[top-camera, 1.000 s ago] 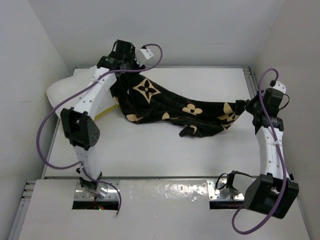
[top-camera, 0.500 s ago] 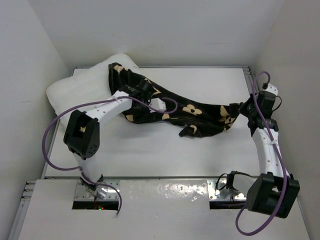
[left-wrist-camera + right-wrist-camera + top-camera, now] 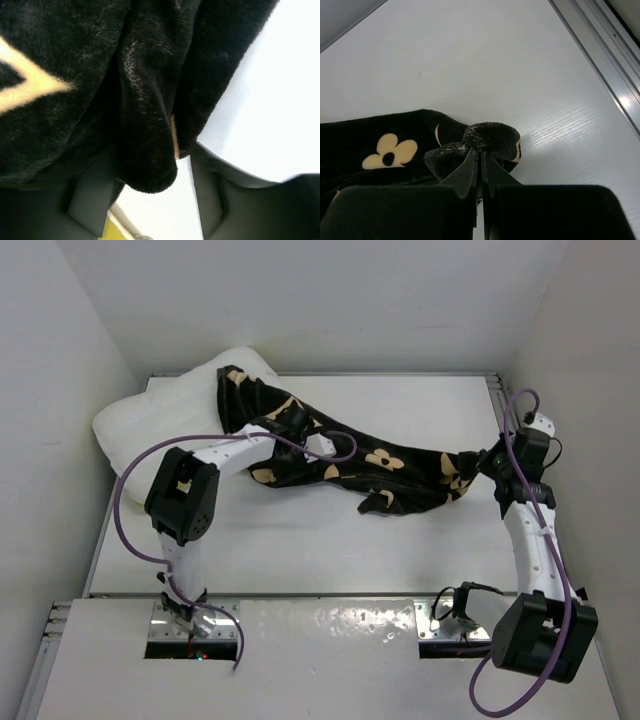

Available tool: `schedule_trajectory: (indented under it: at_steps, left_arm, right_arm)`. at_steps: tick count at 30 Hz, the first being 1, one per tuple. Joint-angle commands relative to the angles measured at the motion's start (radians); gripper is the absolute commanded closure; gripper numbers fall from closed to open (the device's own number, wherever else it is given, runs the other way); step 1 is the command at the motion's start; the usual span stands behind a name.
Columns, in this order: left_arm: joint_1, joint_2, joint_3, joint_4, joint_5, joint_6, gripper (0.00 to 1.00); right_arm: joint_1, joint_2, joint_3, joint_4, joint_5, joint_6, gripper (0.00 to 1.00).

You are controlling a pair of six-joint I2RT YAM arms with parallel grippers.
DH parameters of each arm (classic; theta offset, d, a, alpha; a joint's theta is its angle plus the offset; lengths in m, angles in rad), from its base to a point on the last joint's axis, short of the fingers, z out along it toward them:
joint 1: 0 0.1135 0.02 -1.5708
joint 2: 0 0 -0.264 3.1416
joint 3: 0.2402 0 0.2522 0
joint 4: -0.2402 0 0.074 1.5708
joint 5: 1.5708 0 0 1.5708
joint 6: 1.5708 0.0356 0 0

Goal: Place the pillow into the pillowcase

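Observation:
The white pillow (image 3: 150, 420) lies at the table's far left, against the wall. The black pillowcase (image 3: 390, 465) with tan flowers stretches from the pillow's right end across to the right. My left gripper (image 3: 300, 425) is low over the case's left part. In the left wrist view it (image 3: 150, 200) is open, with a fold of the black pillowcase (image 3: 145, 160) hanging between the fingers and a yellow band (image 3: 114, 229) below. My right gripper (image 3: 487, 462) is shut on the case's right end, seen pinched in the right wrist view (image 3: 481, 152).
White walls close in the table (image 3: 300, 540) at the left, back and right. A metal rail (image 3: 605, 60) runs along the table's right edge, close to my right gripper. Purple cables (image 3: 130, 490) loop off both arms.
My left arm has come down from the far left corner onto the left part of the pillowcase. My right gripper has kept its hold and shifted slightly.

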Motion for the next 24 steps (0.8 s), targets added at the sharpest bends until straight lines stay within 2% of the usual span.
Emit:
schedule_trajectory:
  at_steps: [1, 2, 3, 4, 15, 19, 24]
  left_arm:
    - [0.011, -0.034, -0.007, 0.021, -0.003, -0.037, 0.52]
    - [0.014, -0.032, -0.006, 0.032, -0.018, -0.037, 0.61]
    - [0.014, -0.031, 0.0, 0.032, -0.029, -0.037, 0.86]
    - [0.014, -0.028, 0.022, 0.024, -0.044, -0.038, 1.0]
    - [0.127, -0.125, 0.37, -0.23, -0.046, -0.103, 1.0]
    - [0.178, -0.181, 0.565, -0.31, -0.043, -0.1, 1.0]
    - [0.23, -0.299, 0.709, -0.272, -0.086, -0.099, 1.0]
  right_arm:
    - [-0.007, -0.011, 0.024, 0.025, 0.011, -0.002, 1.0]
    - [-0.007, -0.005, 0.03, 0.022, 0.011, -0.002, 1.0]
    - [-0.007, -0.002, 0.033, 0.02, 0.008, -0.001, 1.0]
    - [-0.007, 0.0, 0.039, 0.02, 0.008, -0.002, 1.0]
    - [-0.017, -0.054, 0.183, 0.0, 0.075, -0.09, 1.0]
    - [-0.017, -0.075, 0.271, 0.005, 0.08, -0.108, 1.0]
    - [-0.017, -0.127, 0.38, 0.042, 0.121, -0.145, 1.0]
